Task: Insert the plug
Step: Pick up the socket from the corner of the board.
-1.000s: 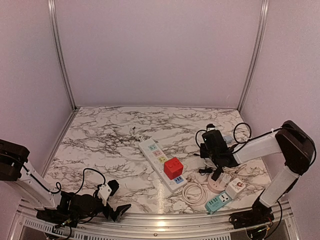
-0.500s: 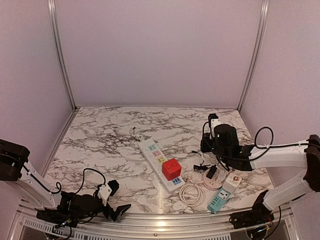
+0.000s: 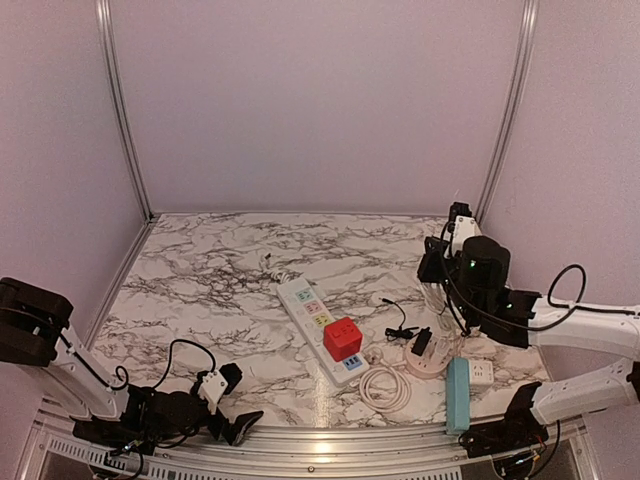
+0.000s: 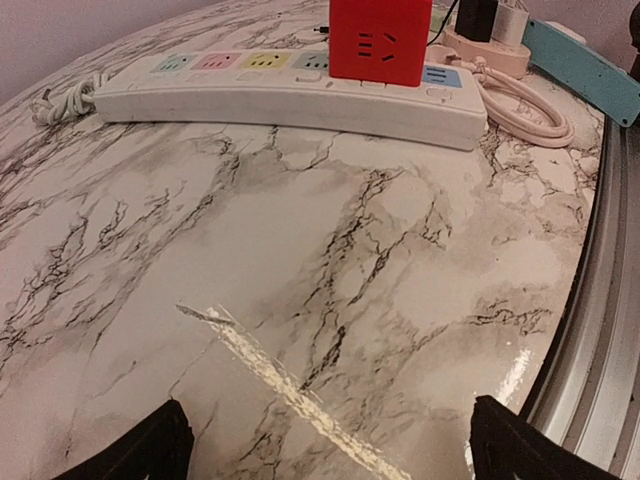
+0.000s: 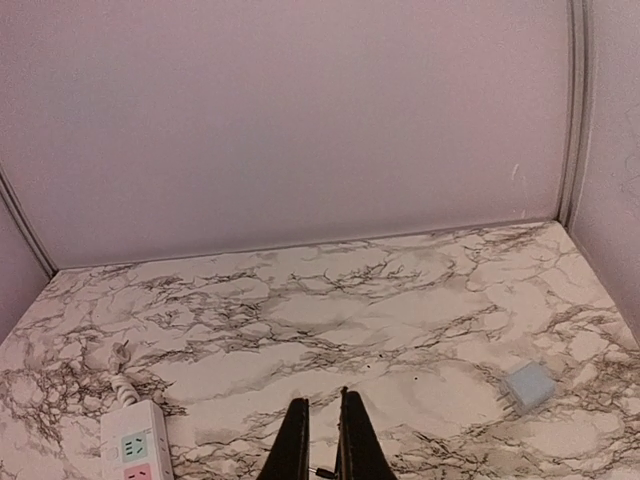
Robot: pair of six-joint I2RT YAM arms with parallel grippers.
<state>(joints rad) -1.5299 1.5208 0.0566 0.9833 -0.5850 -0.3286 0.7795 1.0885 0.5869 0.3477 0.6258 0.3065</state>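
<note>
A black plug (image 3: 422,343) (image 4: 478,15) stands on a round pink socket (image 3: 430,361) (image 4: 492,52), its thin black cable (image 3: 400,326) trailing left over the marble. My right gripper (image 3: 437,268) (image 5: 321,440) hovers high above and behind it, shut, its fingers nearly touching; a tiny dark bit shows low between them and I cannot tell what it is. A white power strip (image 3: 318,328) (image 4: 290,95) (image 5: 137,448) lies mid-table with a red cube adapter (image 3: 343,338) (image 4: 380,40) plugged into it. My left gripper (image 3: 228,402) (image 4: 330,450) rests low by the near edge, wide open and empty.
A teal socket strip (image 3: 457,393) (image 4: 585,70) lies on its edge near the front right, beside a white adapter (image 3: 481,374). A coiled white cable (image 3: 385,388) (image 4: 525,105) sits by the power strip's end. A small pale blue block (image 5: 527,386) lies at back right. Walls enclose three sides.
My right arm rose from behind the black plug and swung back toward the right wall. The teal strip shifted right and turned onto its edge. The left arm stayed put.
</note>
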